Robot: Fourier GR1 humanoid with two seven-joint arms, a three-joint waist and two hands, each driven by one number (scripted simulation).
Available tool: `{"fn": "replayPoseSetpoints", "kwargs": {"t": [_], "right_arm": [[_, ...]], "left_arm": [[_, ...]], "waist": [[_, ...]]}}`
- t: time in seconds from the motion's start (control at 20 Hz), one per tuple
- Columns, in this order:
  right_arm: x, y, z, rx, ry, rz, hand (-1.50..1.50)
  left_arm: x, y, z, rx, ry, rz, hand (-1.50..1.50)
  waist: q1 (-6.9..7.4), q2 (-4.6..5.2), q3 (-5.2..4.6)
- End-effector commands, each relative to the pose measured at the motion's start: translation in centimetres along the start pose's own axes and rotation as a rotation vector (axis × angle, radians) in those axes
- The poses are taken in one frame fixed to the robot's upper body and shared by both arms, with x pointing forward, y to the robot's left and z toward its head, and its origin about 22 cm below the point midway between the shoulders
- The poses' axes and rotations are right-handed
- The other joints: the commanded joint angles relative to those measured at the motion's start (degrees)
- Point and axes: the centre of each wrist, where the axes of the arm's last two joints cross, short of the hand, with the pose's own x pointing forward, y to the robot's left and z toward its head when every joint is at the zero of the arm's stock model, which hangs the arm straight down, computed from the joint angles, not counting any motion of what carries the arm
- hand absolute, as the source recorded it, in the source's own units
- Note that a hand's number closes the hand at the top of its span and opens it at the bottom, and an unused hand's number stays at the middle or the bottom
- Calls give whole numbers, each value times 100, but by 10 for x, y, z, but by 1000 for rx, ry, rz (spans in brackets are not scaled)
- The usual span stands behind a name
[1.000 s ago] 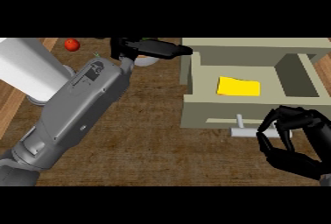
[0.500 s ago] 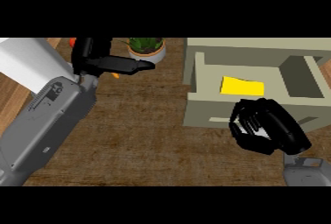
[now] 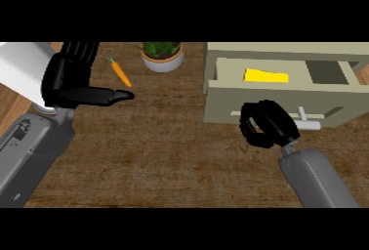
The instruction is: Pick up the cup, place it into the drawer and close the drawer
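Small yellow cup [image 3: 265, 75] lies inside open beige drawer [image 3: 223, 110] at far right edge of brown wooden counter [image 3: 158, 156]. R hand [image 3: 268, 124] clenched at drawer front, grasping left part of white handle [image 3: 310, 125]. L hand [image 3: 72, 78] released, fingers straight, near far left corner.

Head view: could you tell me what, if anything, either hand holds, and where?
Black right hand curled around the left part of the white drawer handle; black left hand open.

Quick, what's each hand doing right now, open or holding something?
Left hand: open, fingers straight, holding nothing.
Right hand: shut, fingers curled, at the drawer front around the left part of its handle.
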Motion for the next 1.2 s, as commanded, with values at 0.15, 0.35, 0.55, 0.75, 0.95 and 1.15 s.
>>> {"fn": "replayPoseSetpoints", "kwargs": {"t": [0.15, 0.35, 0.55, 0.75, 0.95, 1.15], "right_arm": [[-22, 8, -57, 34, 27, 2, 150], [-39, 5, -66, 47, 65, -30, 150], [-58, -21, -74, 58, 92, -37, 150], [-65, -42, -80, 51, 135, -72, 150], [-72, -58, -81, 53, 142, -96, 150], [-84, -69, -73, 25, 151, -125, 150]], "left_arm": [[4, 28, 23, -3, 9, -2, -150], [6, 37, 43, -16, 10, 18, -150], [-7, 39, 44, -4, 8, 16, -150], [2, 30, 37, -49, -2, 33, -150], [-7, 41, 45, -66, 5, 35, -150], [-1, 37, 35, -97, 1, 49, -150]], "waist": [[16, 31, 4], [134, 51, 8], [193, 116, 10], [283, 167, 17], [323, 190, 12], [401, 267, 23]]}}
